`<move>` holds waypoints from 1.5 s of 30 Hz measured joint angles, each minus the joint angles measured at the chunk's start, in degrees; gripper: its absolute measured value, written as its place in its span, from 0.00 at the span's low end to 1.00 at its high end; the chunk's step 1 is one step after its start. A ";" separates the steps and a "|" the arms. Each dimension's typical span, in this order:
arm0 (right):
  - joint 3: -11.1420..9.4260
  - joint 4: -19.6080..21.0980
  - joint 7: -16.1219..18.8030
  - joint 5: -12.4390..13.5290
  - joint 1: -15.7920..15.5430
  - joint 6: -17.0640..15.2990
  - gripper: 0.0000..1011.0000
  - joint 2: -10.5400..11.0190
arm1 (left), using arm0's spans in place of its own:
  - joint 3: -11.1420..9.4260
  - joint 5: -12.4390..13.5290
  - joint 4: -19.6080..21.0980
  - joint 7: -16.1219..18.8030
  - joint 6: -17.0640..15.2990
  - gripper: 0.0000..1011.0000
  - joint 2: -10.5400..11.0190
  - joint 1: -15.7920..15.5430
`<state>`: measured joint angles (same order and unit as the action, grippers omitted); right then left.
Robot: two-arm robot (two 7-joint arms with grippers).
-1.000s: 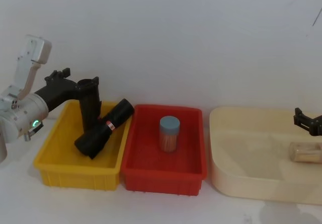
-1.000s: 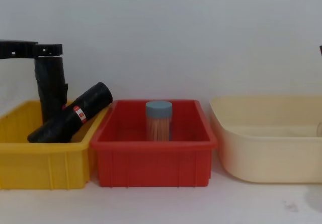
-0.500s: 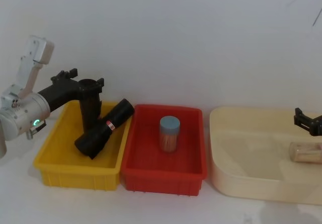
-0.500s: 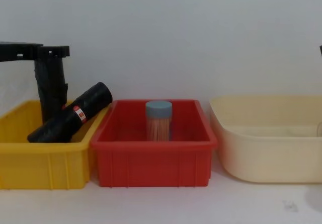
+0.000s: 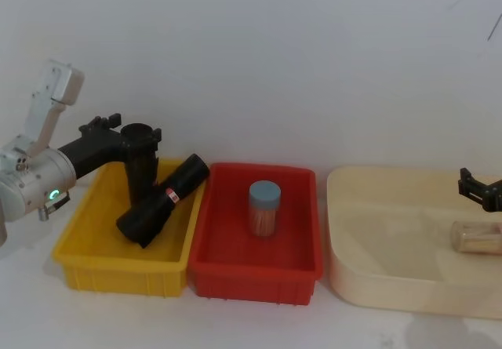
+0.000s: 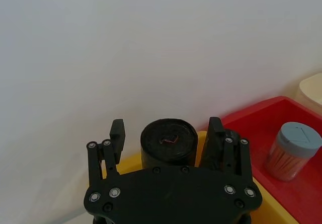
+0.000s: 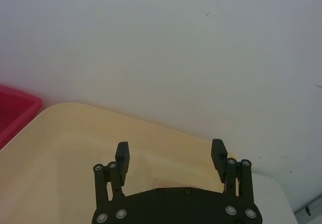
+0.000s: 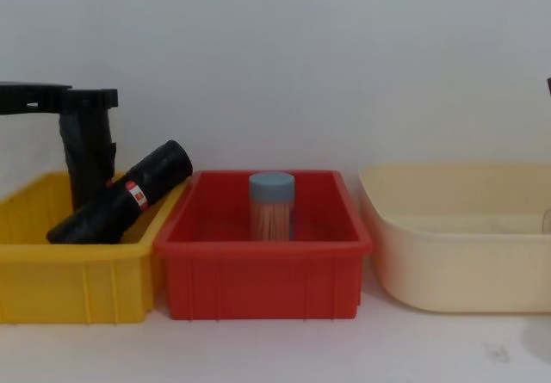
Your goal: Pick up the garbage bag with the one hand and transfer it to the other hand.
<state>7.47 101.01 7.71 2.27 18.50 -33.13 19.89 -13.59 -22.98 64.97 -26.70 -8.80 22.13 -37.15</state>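
Note:
A garbage bag stands upright at the back of the yellow bin. It is a black roll, and its top end faces the left wrist camera. My left gripper is open, with one finger on each side of that top end and a small gap to each. In the chest view the left gripper sits level with the top of the upright roll. A second black roll with a red-and-white label leans against the bin's right wall. My right gripper hangs open over the beige tub.
A red bin next to the yellow one holds a blue-lidded clear jar. A pale cylindrical object lies in the beige tub under my right gripper. A white wall stands close behind all the containers.
My left gripper has slid a little further forward and slightly lower, so its fingers now flank the top of the upright roll. Both rolls and the right arm have stayed put.

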 joint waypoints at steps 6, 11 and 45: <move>0.00 0.00 0.00 0.00 0.00 0.00 0.99 0.00 | -0.55 -0.46 -1.08 -1.41 0.54 0.99 0.14 -0.54; 0.00 0.00 0.00 0.00 0.00 0.00 0.99 0.00 | -1.20 -0.63 -2.30 -3.06 1.56 0.99 0.23 -1.36; 0.00 0.00 0.00 0.00 0.00 0.00 0.99 0.00 | -5.03 1.30 -3.23 -3.86 -1.07 0.85 3.52 -2.81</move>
<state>7.47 101.01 7.71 2.28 18.49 -33.13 19.89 -18.62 -21.68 61.74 -30.57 -9.87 25.65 -39.96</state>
